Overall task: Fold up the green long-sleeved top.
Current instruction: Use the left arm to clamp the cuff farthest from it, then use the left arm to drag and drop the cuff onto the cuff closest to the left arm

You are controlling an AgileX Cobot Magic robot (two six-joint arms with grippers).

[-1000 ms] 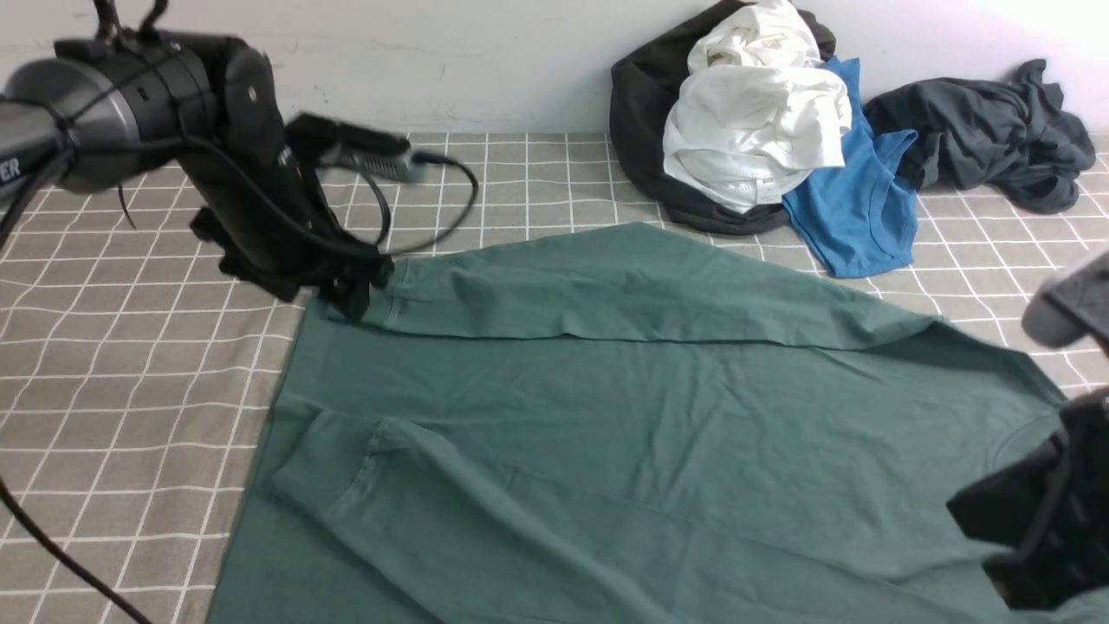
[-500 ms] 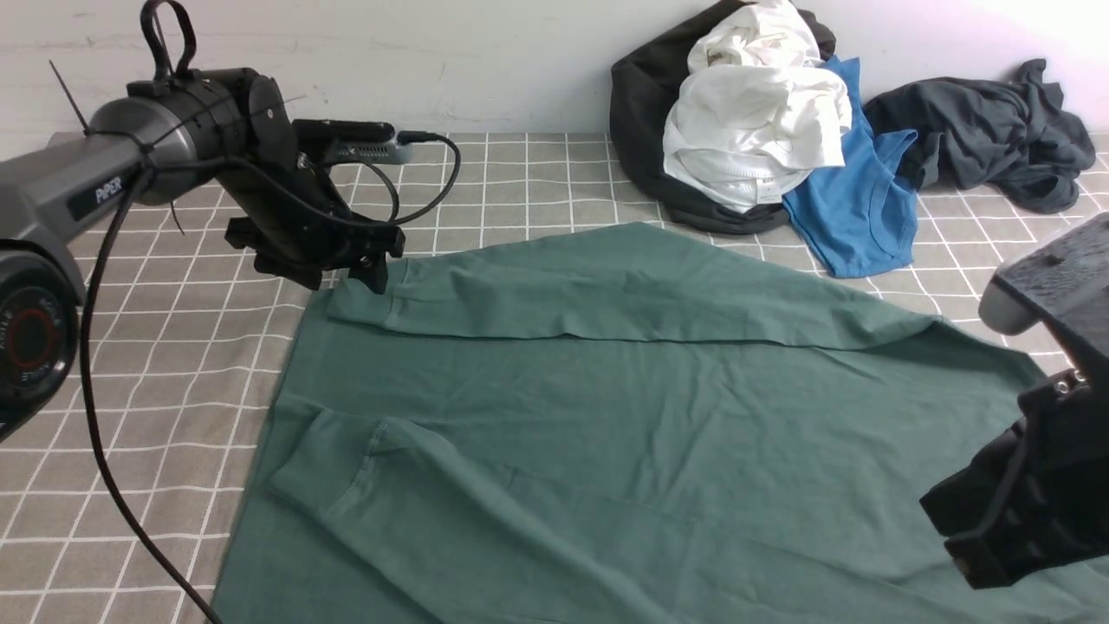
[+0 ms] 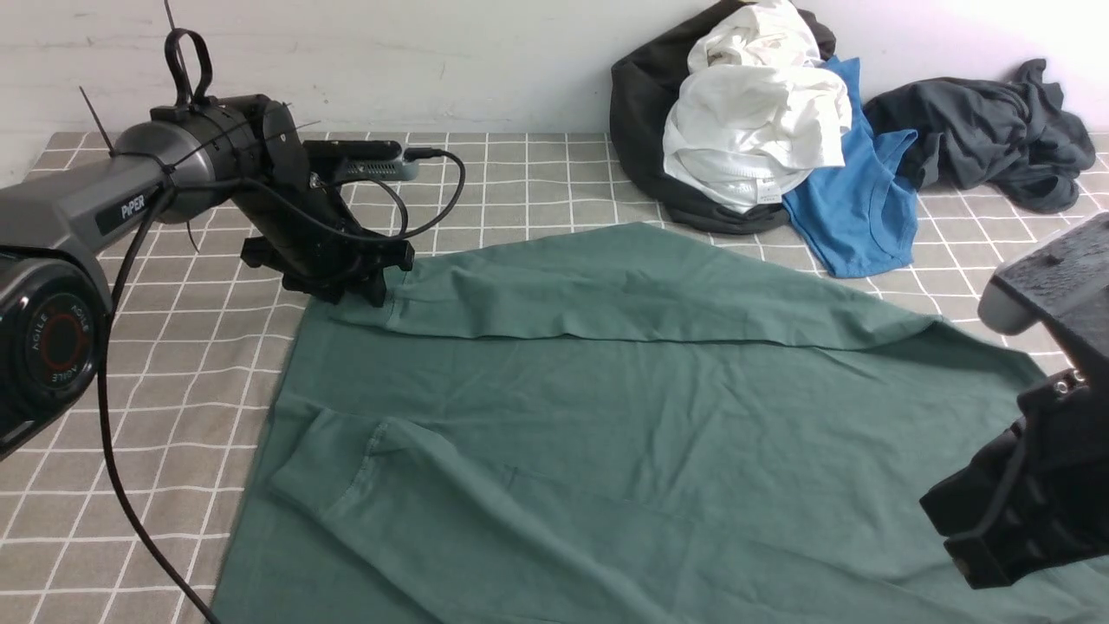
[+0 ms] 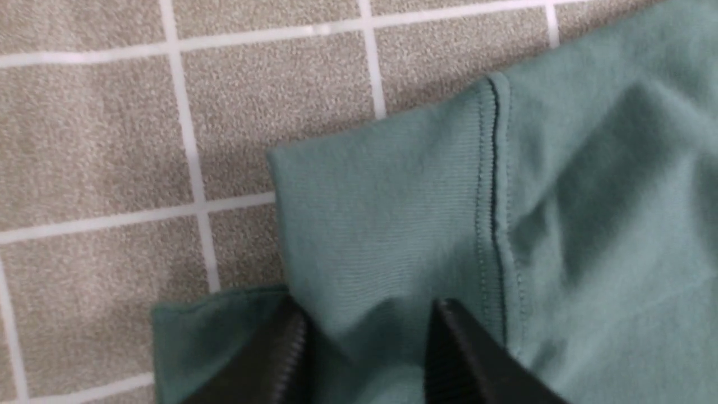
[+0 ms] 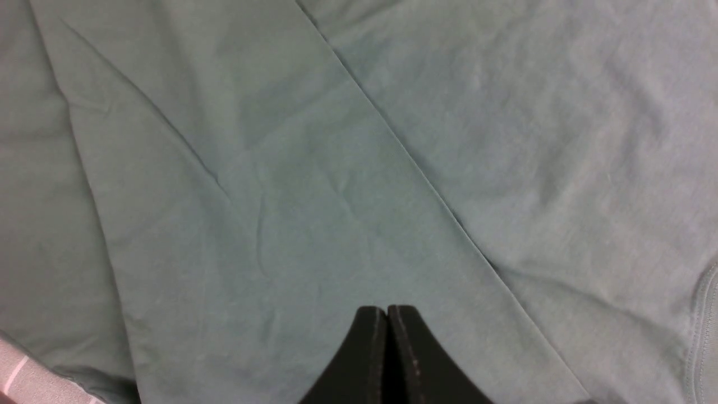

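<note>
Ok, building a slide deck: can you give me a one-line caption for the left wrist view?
Left tool, jaws apart, over the sleeve cuff of the green top on a checked cloth.

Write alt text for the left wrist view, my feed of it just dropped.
The left arm's black jaws stand apart in the foreground, with the ribbed cuff of the green long-sleeved top lying flat between them. The cuff's end lies on a grey cloth with white grid lines.
</note>
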